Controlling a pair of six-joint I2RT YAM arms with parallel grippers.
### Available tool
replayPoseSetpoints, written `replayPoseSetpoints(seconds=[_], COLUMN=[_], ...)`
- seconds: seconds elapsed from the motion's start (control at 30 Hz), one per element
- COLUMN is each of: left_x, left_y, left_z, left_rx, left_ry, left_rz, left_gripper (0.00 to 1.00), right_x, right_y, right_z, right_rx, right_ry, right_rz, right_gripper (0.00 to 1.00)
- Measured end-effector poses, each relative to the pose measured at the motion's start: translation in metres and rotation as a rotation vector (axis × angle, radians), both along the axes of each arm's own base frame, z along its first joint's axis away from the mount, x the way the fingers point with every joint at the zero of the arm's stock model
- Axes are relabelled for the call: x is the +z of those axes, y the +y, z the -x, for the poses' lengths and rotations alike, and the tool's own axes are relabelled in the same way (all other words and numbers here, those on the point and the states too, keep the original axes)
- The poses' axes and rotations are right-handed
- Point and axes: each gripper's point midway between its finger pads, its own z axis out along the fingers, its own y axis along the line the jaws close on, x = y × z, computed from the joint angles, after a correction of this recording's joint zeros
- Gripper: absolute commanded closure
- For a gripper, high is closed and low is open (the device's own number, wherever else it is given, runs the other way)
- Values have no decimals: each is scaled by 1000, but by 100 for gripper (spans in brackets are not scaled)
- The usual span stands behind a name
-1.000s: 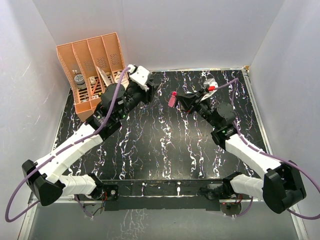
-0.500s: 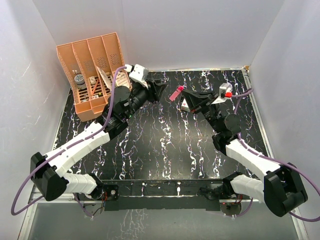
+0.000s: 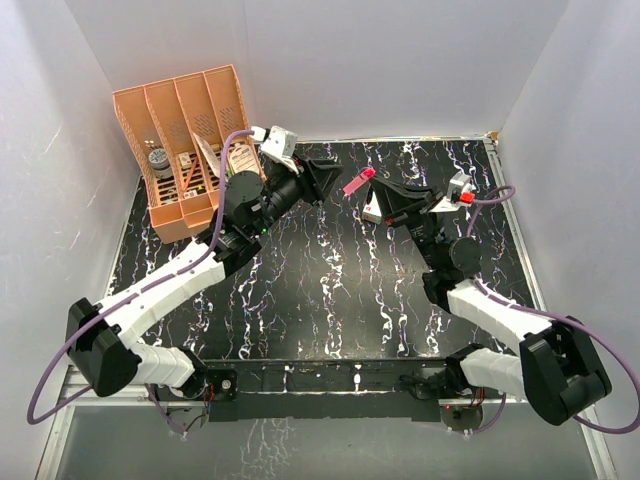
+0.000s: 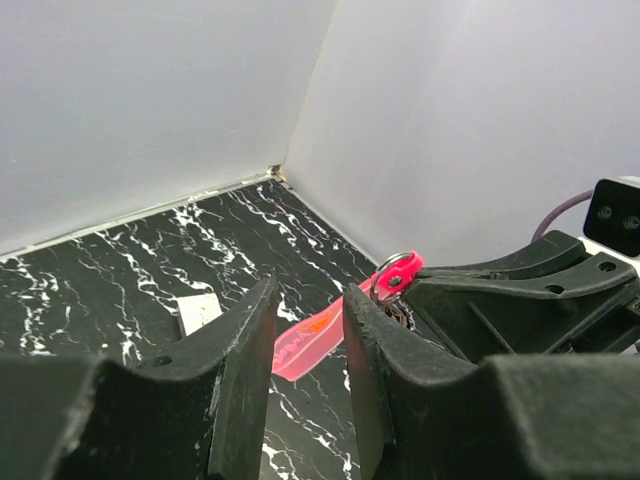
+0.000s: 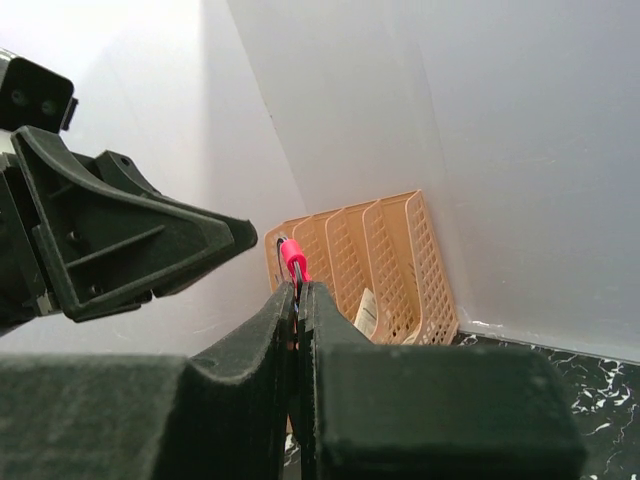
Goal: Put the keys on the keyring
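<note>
Left wrist: keyring (image 4: pixel 310 343) beyond parted fingers (image 4: pixel 240 385)

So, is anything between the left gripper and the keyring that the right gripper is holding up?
Nothing visible. The left gripper is open, and the keyring, pinched in the right gripper, shows through its finger gap with only air between. The white box lies on the table below, out of the way.

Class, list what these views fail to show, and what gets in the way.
the key: top external, too small to find between the left hand and right hand; left wrist, a finger covers what hangs from the keyring.
keyring strap: right wrist, the right hand hides all but its tip.
white box: top external, right arm overlaps it.
</note>
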Motion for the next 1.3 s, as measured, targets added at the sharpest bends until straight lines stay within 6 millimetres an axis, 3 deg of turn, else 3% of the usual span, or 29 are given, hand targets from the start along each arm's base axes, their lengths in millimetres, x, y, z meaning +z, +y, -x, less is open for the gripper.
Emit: replayPoseSetpoints(seconds=[0.3, 0.6, 1.07, 1.3], left_x=[-23, -13, 5, -16], left_y=[-16, -12, -14, -31], left_z=[-8, -13, -12, -13], left_rx=[-31, 13, 4, -3], left_ry=[88, 142, 158, 200], left_rz=[23, 130, 258, 235], left_gripper=[65, 61, 69, 70], right_x=[-6, -8, -6, -6], right_y=[0, -1, -4, -7], right_z=[-12, -18, -20, -22], right_rx=[-15, -19, -30, -40], right_ry=[-4, -2, -3, 4], right_rz=[-39, -80, -113, -128], right_gripper=[100, 100, 100, 100])
